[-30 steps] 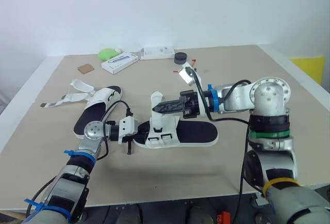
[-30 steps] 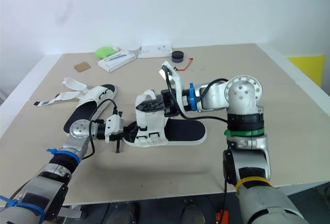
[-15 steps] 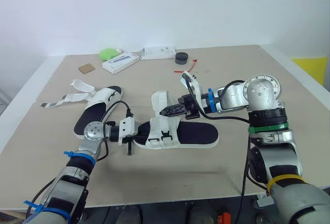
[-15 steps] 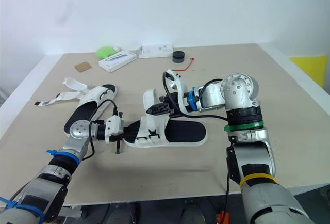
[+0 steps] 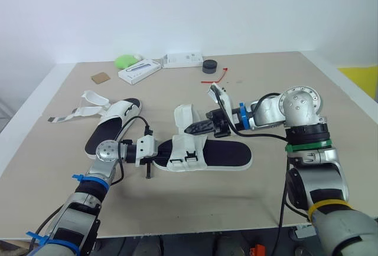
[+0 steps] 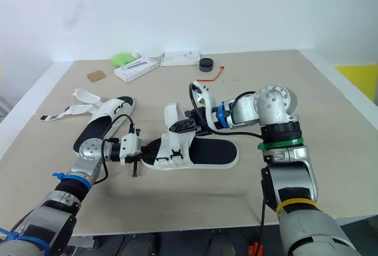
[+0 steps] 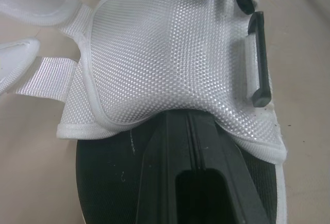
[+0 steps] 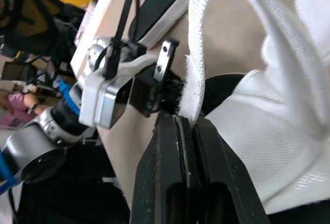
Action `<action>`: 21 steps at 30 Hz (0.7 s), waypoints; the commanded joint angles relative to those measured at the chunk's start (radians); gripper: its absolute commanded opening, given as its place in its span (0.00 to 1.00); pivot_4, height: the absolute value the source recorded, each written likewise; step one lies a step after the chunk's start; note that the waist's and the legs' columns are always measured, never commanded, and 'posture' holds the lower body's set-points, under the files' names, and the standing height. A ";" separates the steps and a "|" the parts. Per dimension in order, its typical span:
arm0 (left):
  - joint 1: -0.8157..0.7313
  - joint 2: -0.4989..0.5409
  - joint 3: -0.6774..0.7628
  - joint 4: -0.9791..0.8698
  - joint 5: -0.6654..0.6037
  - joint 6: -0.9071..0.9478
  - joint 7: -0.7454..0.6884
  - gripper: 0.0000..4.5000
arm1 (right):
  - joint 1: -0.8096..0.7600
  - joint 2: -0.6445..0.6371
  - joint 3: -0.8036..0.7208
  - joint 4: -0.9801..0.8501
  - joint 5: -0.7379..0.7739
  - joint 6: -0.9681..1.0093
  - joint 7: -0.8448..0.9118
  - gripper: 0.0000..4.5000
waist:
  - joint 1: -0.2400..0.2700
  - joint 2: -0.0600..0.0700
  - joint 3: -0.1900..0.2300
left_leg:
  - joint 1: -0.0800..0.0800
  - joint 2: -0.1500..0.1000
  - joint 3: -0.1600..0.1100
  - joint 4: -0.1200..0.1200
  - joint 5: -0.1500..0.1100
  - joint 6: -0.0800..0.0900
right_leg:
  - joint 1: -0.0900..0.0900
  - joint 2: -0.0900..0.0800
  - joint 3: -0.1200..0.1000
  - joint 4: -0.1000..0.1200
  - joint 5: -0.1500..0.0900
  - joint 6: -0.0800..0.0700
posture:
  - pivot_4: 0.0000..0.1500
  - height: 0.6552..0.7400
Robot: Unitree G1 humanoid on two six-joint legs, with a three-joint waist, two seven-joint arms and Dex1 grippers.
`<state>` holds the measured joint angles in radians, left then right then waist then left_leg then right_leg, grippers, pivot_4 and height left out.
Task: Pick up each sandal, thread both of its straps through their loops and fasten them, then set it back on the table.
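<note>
- The white-strapped, black-soled sandal [image 5: 215, 153] lies flat on the table [image 5: 295, 91], between my two grippers.
- Its tall white strap [image 5: 184, 116] stands up over the footbed. My right gripper [image 5: 191, 130] is clenched on that strap's edge, fingers pressed together.
- My left gripper [image 5: 158, 153] rests closed on the sandal's near end, just beneath the white mesh upper [image 7: 170, 53].
- The second sandal [image 5: 112, 125] lies just beyond my left gripper, its straps loose on the table.
- Well beyond my right gripper sit a black round cap [image 5: 209, 65], two white boxes [image 5: 139, 71] and a green object [image 5: 123, 62].
</note>
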<state>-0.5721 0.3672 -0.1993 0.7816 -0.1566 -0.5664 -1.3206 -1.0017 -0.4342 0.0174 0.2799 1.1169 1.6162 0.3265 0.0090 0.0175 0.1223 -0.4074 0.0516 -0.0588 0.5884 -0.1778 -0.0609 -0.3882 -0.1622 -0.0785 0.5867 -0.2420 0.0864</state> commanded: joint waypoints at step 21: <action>0.122 0.003 -0.124 0.141 0.148 0.102 -0.017 0.00 | -0.049 -0.021 0.002 0.053 0.255 -0.002 -0.149 0.00 | 0.000 0.000 0.000 | 0.000 0.000 0.000 0.000 0.000 0.000 | 0.000 0.000 0.000 0.000 0.000 0.000 | 1.00 1.00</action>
<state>-0.5705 0.3665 -0.1993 0.7816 -0.1566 -0.5662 -1.3162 -1.0230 -0.4473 0.0339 0.3381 1.3358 1.6162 0.1819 0.0090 0.0177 0.1225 -0.4075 0.0514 -0.0592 0.5884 -0.1779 -0.0609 -0.3883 -0.1623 -0.0785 0.5867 -0.2420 0.0864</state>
